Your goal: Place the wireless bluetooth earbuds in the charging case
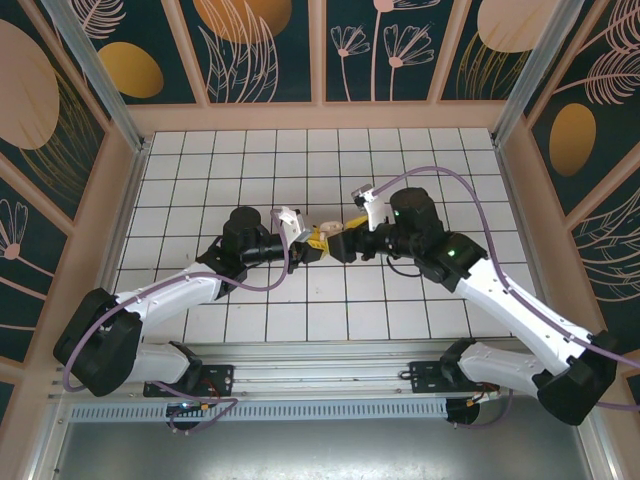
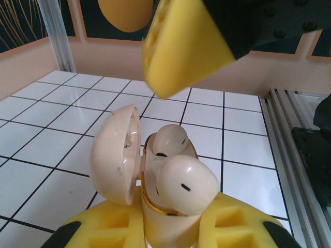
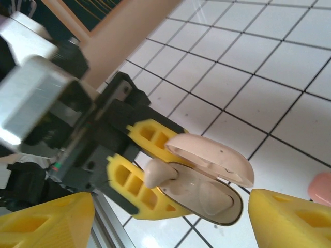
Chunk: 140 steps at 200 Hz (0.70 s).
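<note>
Above the middle of the table, clamps the case in the shut left gripper, clear of the tiles, lid swung back, wells turned toward the other arm for access. Shows one earbud low in the far well, seemingly seated; shows another riding high in the near well, probably not yet pressed home. Further right, hangs the right gripper with jaws apart and empty, fingers flanking the case, likely poised to nudge that earbud down.
</note>
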{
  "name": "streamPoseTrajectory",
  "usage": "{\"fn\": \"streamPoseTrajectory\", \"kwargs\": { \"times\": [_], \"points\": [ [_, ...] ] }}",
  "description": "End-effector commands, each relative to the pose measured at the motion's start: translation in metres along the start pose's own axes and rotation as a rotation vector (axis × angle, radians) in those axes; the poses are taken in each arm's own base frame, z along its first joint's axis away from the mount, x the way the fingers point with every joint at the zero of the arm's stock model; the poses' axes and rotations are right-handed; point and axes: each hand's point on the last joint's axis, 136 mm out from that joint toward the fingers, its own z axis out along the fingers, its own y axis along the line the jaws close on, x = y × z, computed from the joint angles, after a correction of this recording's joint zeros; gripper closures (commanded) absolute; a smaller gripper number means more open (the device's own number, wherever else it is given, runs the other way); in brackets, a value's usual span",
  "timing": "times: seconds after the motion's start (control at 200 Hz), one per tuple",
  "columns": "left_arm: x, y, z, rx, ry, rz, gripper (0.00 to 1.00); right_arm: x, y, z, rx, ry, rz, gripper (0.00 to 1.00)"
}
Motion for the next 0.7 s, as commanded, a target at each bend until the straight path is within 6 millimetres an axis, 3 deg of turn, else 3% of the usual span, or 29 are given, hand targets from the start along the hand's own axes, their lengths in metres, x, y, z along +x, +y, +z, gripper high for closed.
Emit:
{"fn": "streamPoseTrajectory", "kwargs": {
  "times": [0.0, 0.25, 0.696],
  "points": [
    [-0.019, 0.001, -0.001, -0.003, -0.046, 0.04, 0.89, -0.011, 0.008, -0.001, -0.019, -0.032, -0.011, 0.2],
    [-0.02, -0.001, -0.002, 0.003, -0.049, 0.042, 0.89, -0.003, -0.003, 0.017, 0.034, 0.029, -0.007, 0.2],
    [-0.027, -0.005, -0.004, 0.025, -0.068, 0.052, 0.89, 0.015, -0.028, 0.024, 0.134, 0.098, 0.008, 0.23]
  ]
}}
